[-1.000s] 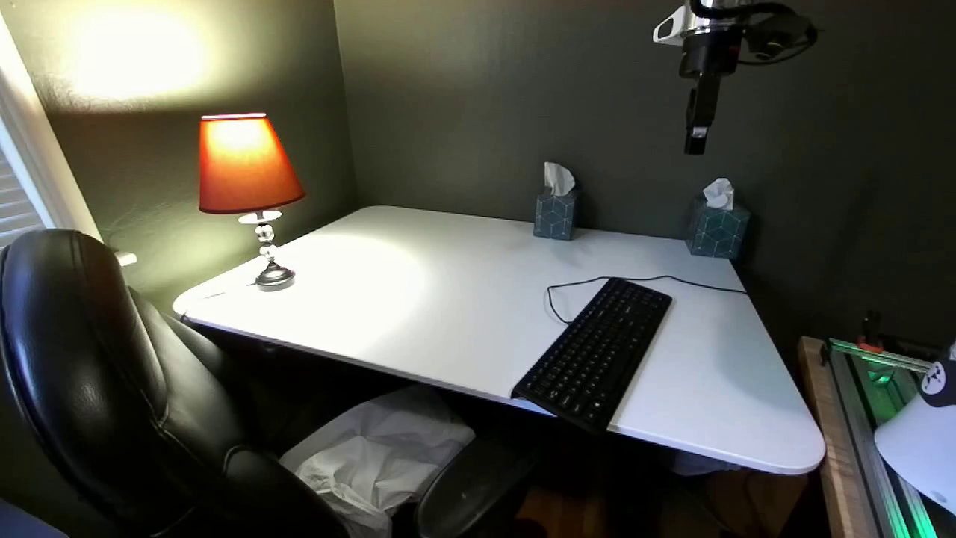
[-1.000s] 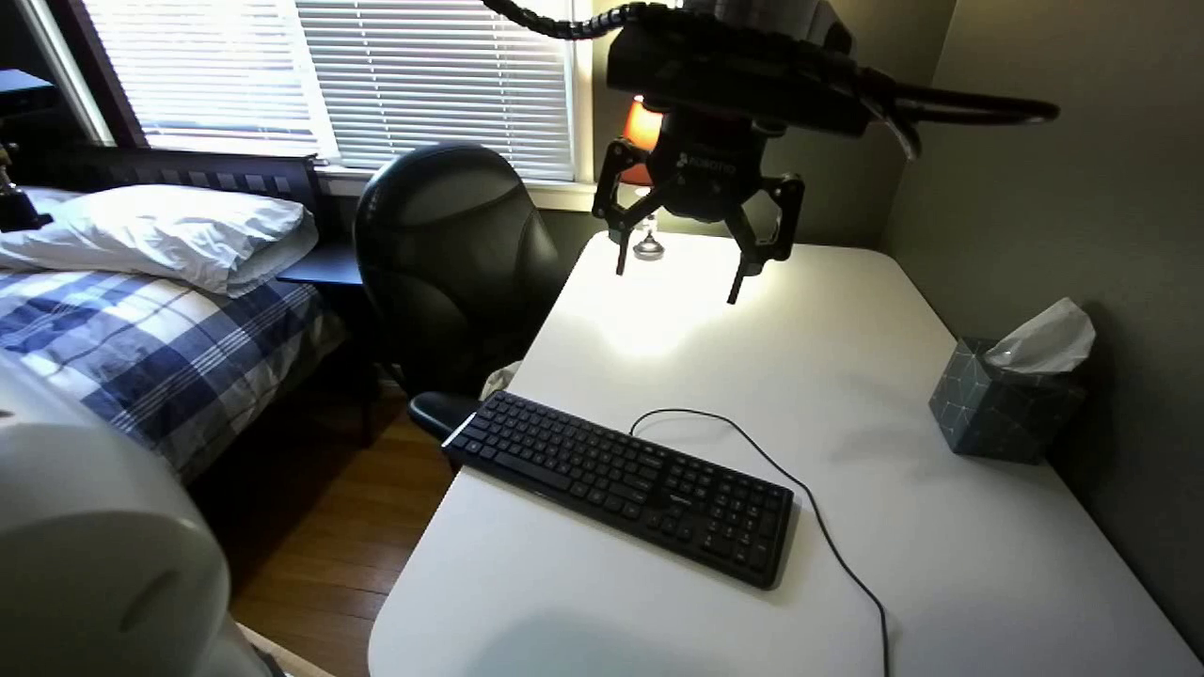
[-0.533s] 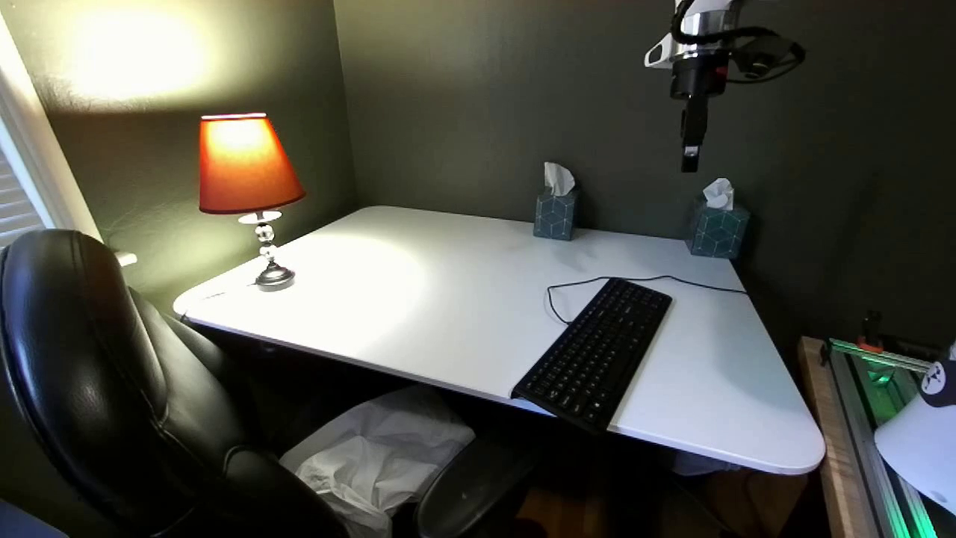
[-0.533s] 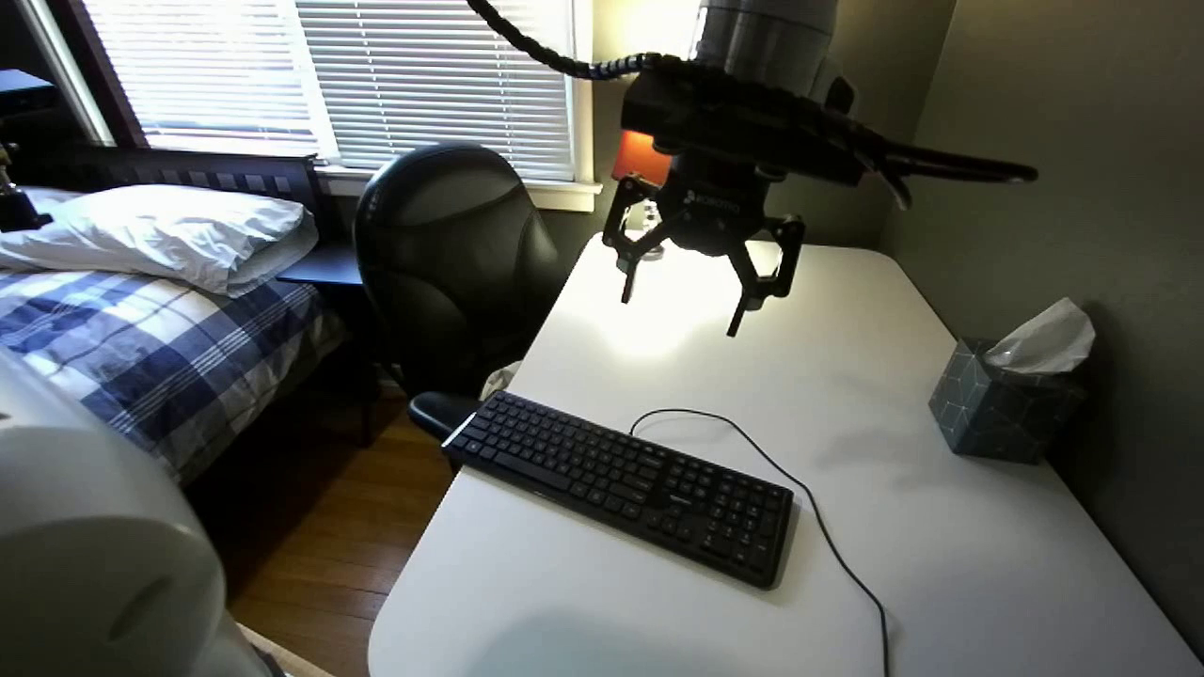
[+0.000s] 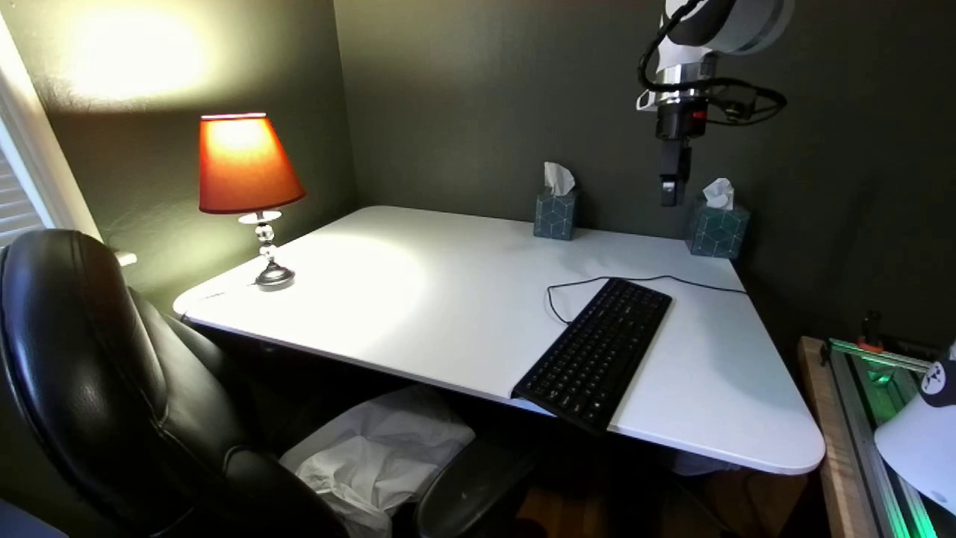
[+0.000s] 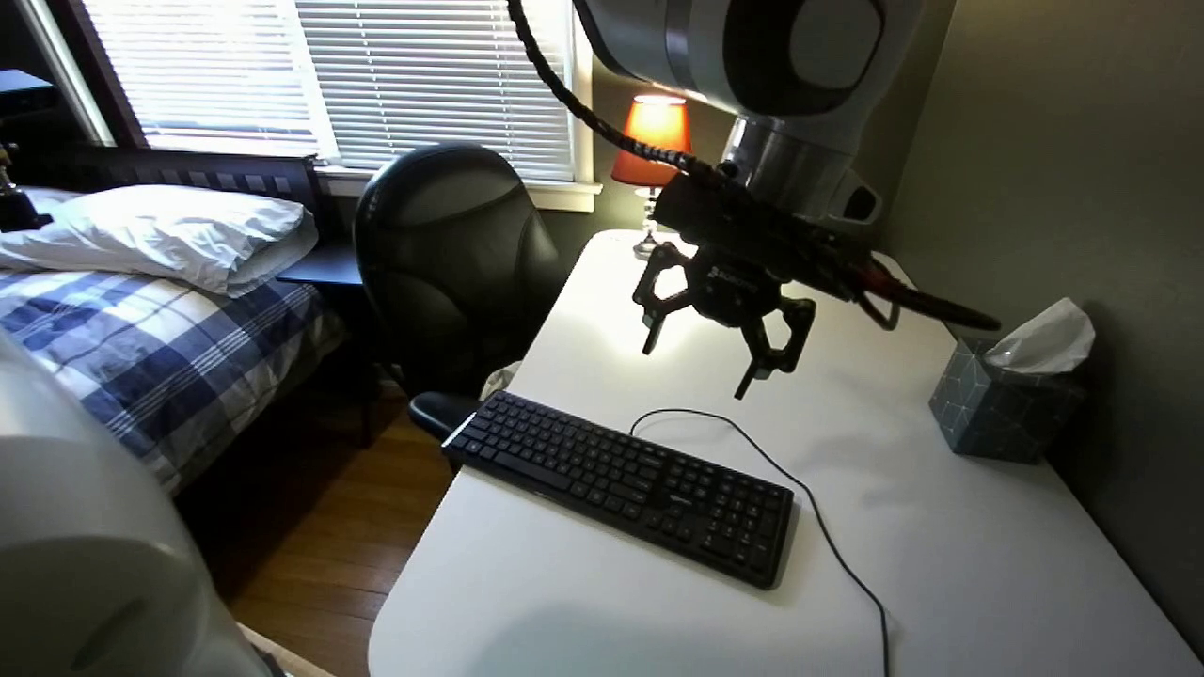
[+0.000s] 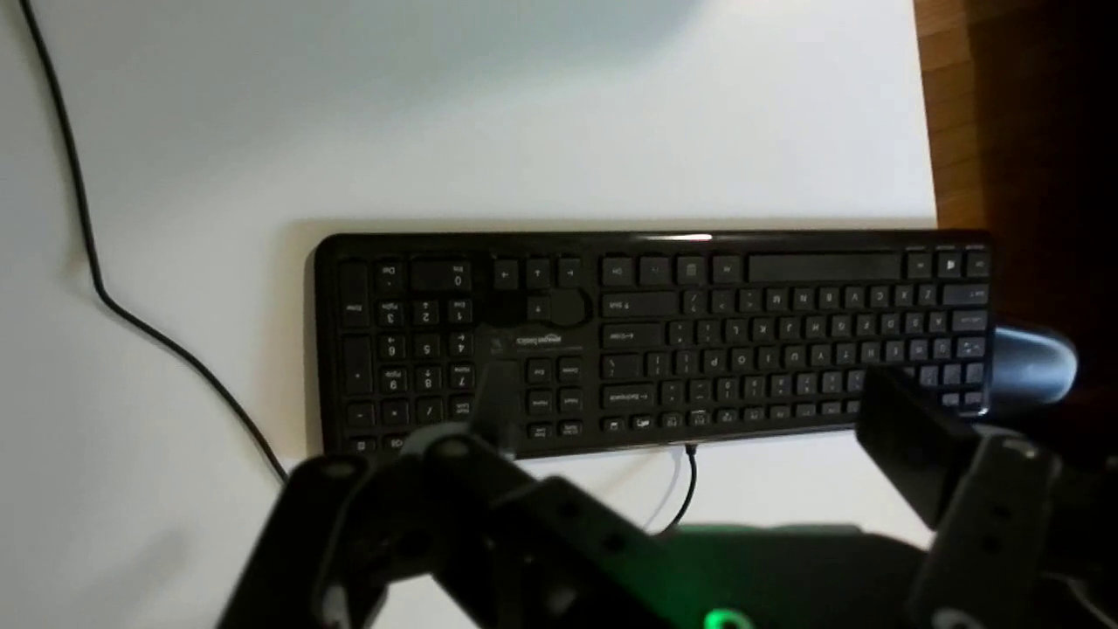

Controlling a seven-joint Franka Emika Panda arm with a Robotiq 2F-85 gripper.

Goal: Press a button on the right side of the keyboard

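My gripper (image 6: 694, 374) has come lower, jaws spread wide, clear of the keyboard (image 6: 618, 487); from here I can't quite judge its height.

Hanging in from the top edge with arm (image 6: 701, 42) in both exterior views, leaning off vertical at wrist (image 6: 785, 165) in an exterior view. Pointing gripper (image 6: 695, 372) down, in mid-air. Spread wide at fingers (image 7: 913, 441) in wrist view, one to each side, with green glow (image 7: 699, 568) low between. Near edge-on in an exterior view, overlapping into one narrow shape at fingertips (image 5: 668, 196).
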